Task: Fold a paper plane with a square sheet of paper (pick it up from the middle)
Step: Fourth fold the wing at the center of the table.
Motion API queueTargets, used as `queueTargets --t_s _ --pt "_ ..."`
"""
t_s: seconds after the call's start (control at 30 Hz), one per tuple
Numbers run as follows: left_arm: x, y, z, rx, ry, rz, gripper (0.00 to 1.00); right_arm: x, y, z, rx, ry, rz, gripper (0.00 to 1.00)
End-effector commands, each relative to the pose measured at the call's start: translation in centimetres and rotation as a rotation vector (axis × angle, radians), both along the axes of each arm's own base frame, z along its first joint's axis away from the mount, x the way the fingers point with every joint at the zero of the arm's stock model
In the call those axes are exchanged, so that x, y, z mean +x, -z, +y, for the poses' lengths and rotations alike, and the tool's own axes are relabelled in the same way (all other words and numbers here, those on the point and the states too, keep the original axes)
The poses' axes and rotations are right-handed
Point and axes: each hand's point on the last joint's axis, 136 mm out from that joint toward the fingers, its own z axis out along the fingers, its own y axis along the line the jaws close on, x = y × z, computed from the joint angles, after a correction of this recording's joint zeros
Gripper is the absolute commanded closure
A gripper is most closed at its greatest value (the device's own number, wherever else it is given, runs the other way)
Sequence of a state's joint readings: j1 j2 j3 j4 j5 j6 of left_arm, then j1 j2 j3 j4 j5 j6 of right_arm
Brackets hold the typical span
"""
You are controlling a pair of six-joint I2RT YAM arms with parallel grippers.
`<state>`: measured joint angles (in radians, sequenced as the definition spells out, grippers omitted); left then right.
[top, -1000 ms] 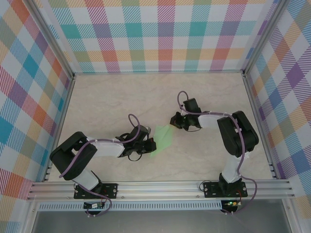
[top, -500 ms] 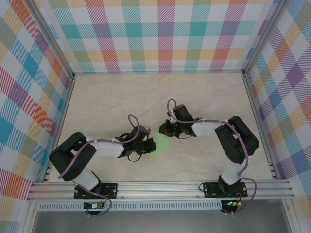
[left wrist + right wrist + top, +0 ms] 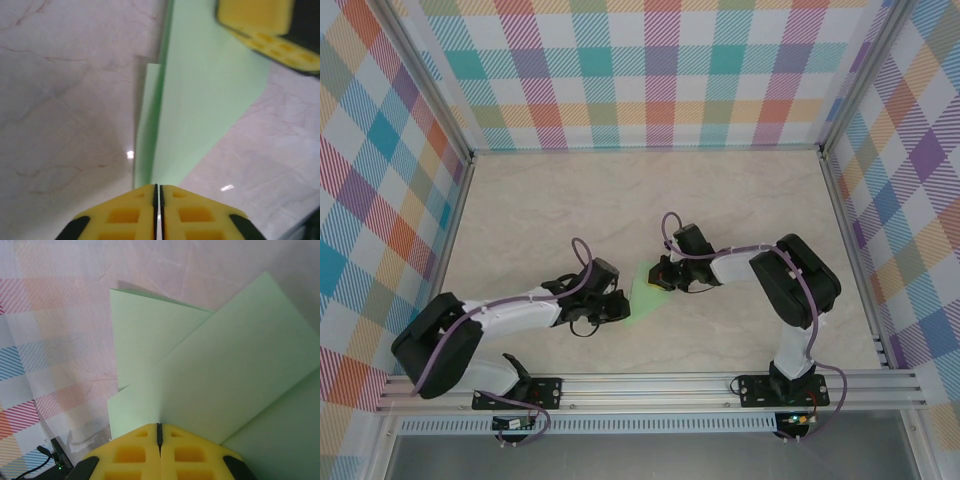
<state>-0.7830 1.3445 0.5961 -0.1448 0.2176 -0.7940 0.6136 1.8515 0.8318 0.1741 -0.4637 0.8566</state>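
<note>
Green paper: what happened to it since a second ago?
The right claw carried its end of the pale-green paper sheet left and nearer, toward the left claw, so the sheet now looks shorter, folded over. The left arm swung its elbow out to the left. Only the right claw is pinched shut on the sheet, and the left claw hardly shifted.

Pale-green paper (image 3: 642,290); yellow left tool pads (image 3: 120,215); beige marbled table (image 3: 540,210); plaid walls (image 3: 650,70)

No text, label, brand, number or sign was legible on anything in the top view or either wrist view.
</note>
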Motion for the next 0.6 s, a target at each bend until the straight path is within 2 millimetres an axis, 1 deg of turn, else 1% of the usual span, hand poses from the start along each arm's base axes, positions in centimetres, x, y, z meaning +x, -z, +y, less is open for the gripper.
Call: queueTargets --t_s 0.0,0.07,0.1,0.27,0.33,0.4,0.5,0.57 --pt "1.1 -3.4 -1.5 -0.094 -0.034 -0.01 0.86 -1.9 4.4 -2.9 -0.157 0.052 0.095 0.96" --pt "2.0 -4.3 -2.9 -0.17 -0.045 -0.017 0.85 -1.9 4.5 -2.9 -0.161 0.057 0.099 0.96" --pt "2.5 -4.4 -3.5 -0.201 -0.06 -0.016 0.85 -1.9 4.5 -2.9 -0.158 0.059 0.1 0.96" --pt "4.7 -3.3 -5.4 -0.263 -0.137 -0.002 0.84 -1.9 4.4 -2.8 -0.155 0.059 0.104 0.96" --pt "5.4 -2.5 -5.7 -0.272 -0.177 0.004 0.83 -1.9 4.4 -2.8 -0.153 0.058 0.104 0.96" --pt "5.8 -1.4 -5.4 -0.253 -0.214 0.018 0.83 -2.0 4.5 -2.9 -0.156 0.058 0.105 0.96" --pt "5.6 -0.1 -5.4 -0.255 -0.23 0.04 0.82 -2.1 4.5 -2.9 -0.157 0.056 0.107 0.96" --pt "5.1 0.9 -5.2 -0.251 -0.227 0.065 0.81 -2.2 4.6 -3.0 -0.161 0.056 0.109 0.96"
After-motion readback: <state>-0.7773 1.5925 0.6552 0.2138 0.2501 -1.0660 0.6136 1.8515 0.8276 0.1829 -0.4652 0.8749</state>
